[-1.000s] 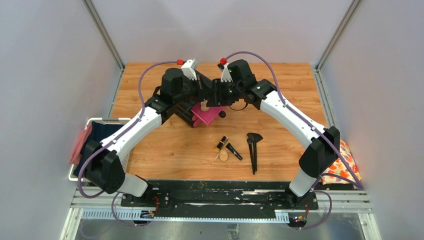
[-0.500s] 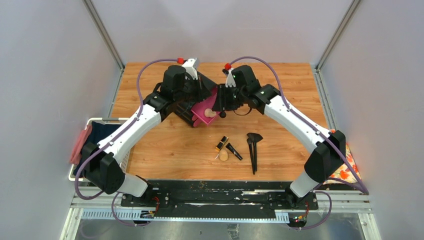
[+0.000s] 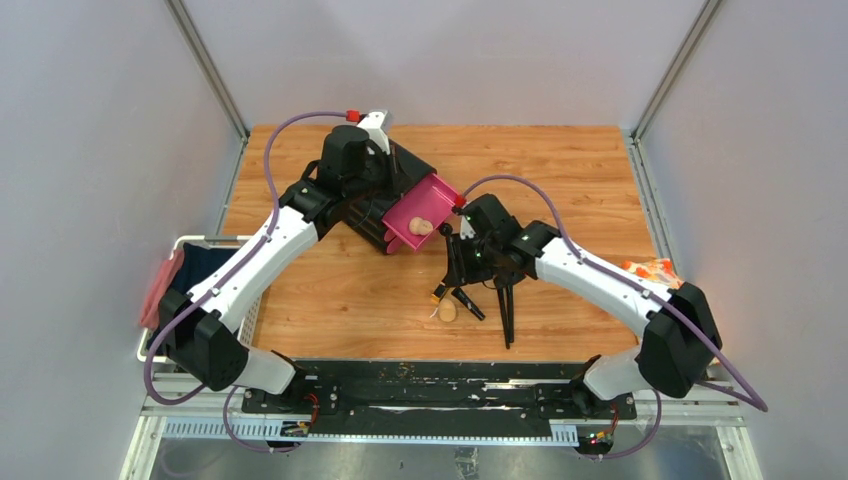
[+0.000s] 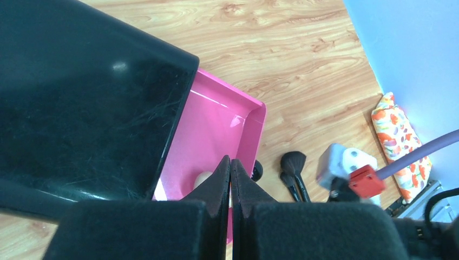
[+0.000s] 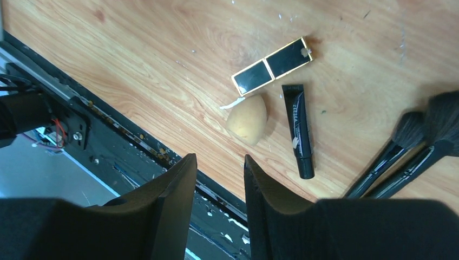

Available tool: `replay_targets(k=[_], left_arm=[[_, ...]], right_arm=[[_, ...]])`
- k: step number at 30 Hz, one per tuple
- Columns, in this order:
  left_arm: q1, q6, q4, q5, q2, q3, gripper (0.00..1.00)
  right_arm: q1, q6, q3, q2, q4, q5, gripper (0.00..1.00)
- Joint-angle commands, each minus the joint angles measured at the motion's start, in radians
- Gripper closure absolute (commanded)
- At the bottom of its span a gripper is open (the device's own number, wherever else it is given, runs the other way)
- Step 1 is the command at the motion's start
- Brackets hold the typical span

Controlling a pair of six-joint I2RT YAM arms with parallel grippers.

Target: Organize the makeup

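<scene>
One beige sponge [image 3: 422, 227] lies in the open pink drawer [image 3: 432, 195] of the black box [image 3: 405, 165]; it also shows in the left wrist view [image 4: 201, 177]. My left gripper [image 4: 230, 160] is shut and empty, above the drawer beside the box. My right gripper [image 3: 452, 272] is open and empty [image 5: 219, 157], hovering over the loose items. Below it lie the second sponge [image 5: 248, 118], the black-and-gold case [image 5: 273, 66], the black tube [image 5: 299, 130] and the black brushes [image 5: 411, 154]. In the top view they lie near the front edge: the case [image 3: 443, 290], the sponge [image 3: 447, 312], the tube [image 3: 467, 303], the brushes [image 3: 507, 305].
A white basket [image 3: 185, 243] holding dark and pink cloth stands at the left edge. The orange floral cloth [image 3: 650, 268] lies at the right edge, partly behind my right arm. The black base rail [image 3: 440, 385] runs along the near edge.
My right gripper has left the drawer and swung toward the near edge, over the loose items. One sponge still lies in the pink drawer. My left arm has barely moved.
</scene>
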Motion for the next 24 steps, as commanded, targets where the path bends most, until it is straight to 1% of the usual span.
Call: replay_targets(k=[1,7,13,20,24], left_arm=[[-0.003,0.009,-0.015,-0.016,-0.011,0.005,1.00],[-0.003,0.030,-0.035,-0.048,-0.029,0.004,1.00],[-0.002,0.043,-0.044,-0.061,-0.043,0.002,1.00],[-0.002,0.051,-0.040,-0.068,-0.061,-0.018,1.00],[-0.002,0.060,-0.040,-0.080,-0.068,-0.031,1.00]], right_arm=[[0.053,0.032,-0.023,0.049,0.015,0.021,0.58],[0.099,0.065,-0.071,0.138,0.071,0.039,0.58],[0.104,0.066,-0.105,0.178,0.097,0.078,0.58],[0.104,0.069,-0.119,0.217,0.125,0.088,0.59],[0.106,0.074,-0.116,0.247,0.143,0.081,0.62]])
